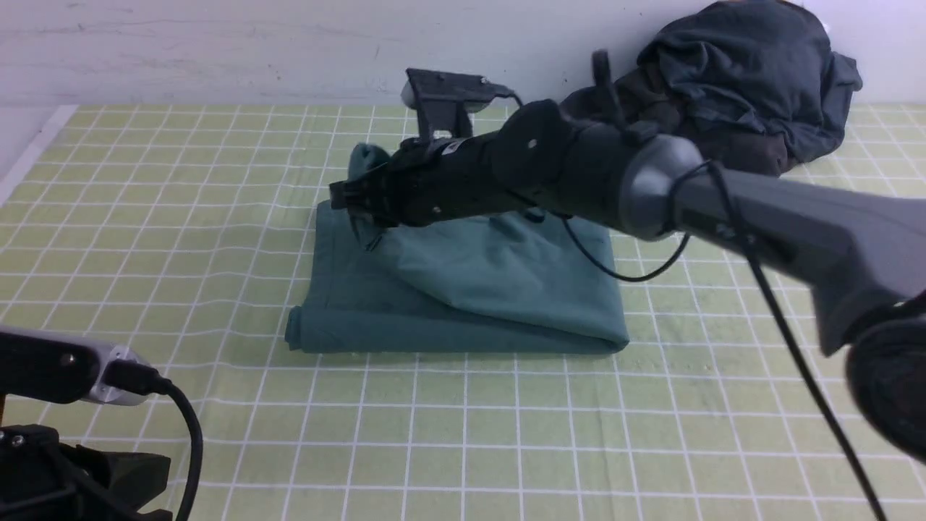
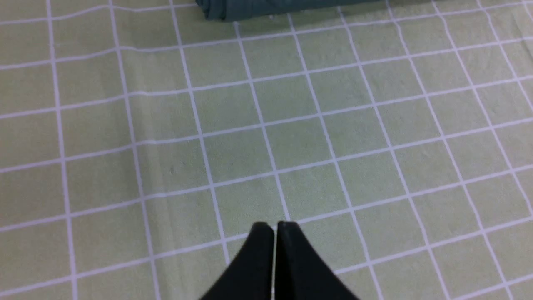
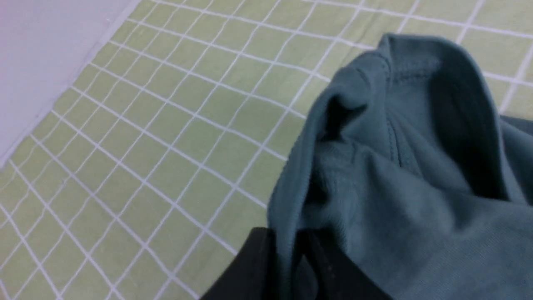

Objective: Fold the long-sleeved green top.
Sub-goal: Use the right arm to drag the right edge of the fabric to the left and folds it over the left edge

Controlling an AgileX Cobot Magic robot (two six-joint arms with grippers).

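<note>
Status: the green long-sleeved top (image 1: 463, 289) is sitting mid-tabletop as a compact rectangle, with a rolled fold edge facing me and no sleeves showing. I'm judging the main folds done.

My right claw (image 1: 354, 206) is reaching across to the far-left corner and pinching the top's stitched hem between its fingers. That corner is standing up in a peak off the stack. The grip is looking loose in the wrist view.

My left claw (image 2: 275, 227) is pressed together and holding nothing. It's hovering over bare cloth on my side, apart from the top's near edge.

What's probably left is laying that raised corner down flat. The top layer is also wrinkling diagonally across the stack, so I'm expecting a smoothing pass.

Surface: a yellow-green checked cloth (image 1: 181, 217) is covering the tabletop (image 1: 22, 145), lying mostly flat with slight ripples. A white strip is showing along the left edge.

Room: a plain white wall (image 1: 217, 51) is running right behind. A heap of dark grey garments (image 1: 752, 79) is sitting at the far right against it, not touching the top.
</note>
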